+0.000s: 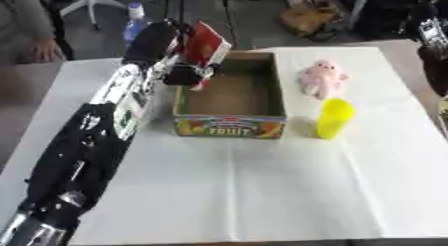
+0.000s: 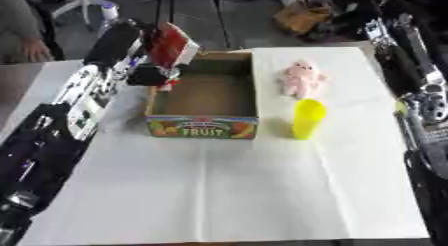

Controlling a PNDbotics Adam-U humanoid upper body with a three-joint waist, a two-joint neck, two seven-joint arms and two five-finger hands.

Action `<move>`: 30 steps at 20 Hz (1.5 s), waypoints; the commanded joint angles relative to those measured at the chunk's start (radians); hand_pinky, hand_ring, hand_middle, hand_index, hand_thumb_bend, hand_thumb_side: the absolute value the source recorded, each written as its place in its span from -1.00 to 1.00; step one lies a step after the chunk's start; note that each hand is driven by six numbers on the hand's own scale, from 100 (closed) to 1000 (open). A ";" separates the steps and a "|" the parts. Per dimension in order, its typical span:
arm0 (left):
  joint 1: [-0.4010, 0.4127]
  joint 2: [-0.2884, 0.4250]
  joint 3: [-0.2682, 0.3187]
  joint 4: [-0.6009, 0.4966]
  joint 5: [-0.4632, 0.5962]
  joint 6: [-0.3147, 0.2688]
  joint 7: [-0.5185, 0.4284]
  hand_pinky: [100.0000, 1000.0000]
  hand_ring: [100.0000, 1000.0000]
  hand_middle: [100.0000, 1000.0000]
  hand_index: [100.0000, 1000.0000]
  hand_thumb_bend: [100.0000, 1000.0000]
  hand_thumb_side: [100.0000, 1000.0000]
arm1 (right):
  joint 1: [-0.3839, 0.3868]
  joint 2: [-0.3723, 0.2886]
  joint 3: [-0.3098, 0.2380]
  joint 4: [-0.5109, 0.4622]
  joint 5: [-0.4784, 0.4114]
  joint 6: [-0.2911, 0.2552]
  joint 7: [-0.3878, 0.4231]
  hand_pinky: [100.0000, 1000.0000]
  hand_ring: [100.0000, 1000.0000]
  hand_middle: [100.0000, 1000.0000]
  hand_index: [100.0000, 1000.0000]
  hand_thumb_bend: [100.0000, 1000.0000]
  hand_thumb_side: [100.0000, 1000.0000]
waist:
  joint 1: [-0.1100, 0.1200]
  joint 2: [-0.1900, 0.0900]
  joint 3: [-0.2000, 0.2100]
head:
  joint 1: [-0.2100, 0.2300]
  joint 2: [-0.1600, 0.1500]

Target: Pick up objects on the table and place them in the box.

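The left robot hand (image 1: 185, 74) was seen in the left eye view at the far left corner of the open cardboard box with a printed fruit front (image 1: 230, 126), its fingers curled round a flat red and white carton (image 1: 206, 46) held tilted above the box's left wall. The carton was judged light and stiff, best taken by its flat faces. One box was counted, on a surface covered with white cloth (image 1: 289, 190). Just right of the box lay one pink plush toy (image 1: 322, 79), judged soft and light, to be grasped round the body, and nearer stood one upright yellow plastic cup (image 1: 334, 118), judged light, smooth and easily tipped, to be taken round its wall.

In the right eye view the right arm was seen along the right edge; of the right robot hand nothing could be told.
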 commanded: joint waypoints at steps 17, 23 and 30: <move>-0.007 -0.006 0.069 0.125 -0.206 -0.023 -0.060 0.34 0.52 0.57 0.61 0.25 0.69 | -0.005 -0.010 -0.009 -0.008 -0.007 -0.001 0.003 0.23 0.30 0.49 0.78 -1.00 0.48 | -0.002 -0.016 -0.005 | 0.001 0.005; 0.048 0.066 0.066 -0.022 0.087 -0.069 -0.011 0.32 0.43 0.47 0.55 -0.23 0.92 | -0.004 -0.011 -0.012 -0.005 -0.006 -0.001 0.002 0.23 0.30 0.49 0.77 -1.00 0.50 | -0.001 -0.016 0.013 | -0.012 0.004; 0.232 0.207 0.084 -0.365 0.680 -0.106 0.021 0.18 0.31 0.39 0.52 -0.62 1.00 | -0.002 -0.020 -0.019 -0.003 -0.004 -0.002 -0.006 0.23 0.30 0.49 0.77 -1.00 0.53 | 0.003 -0.010 0.046 | -0.029 0.002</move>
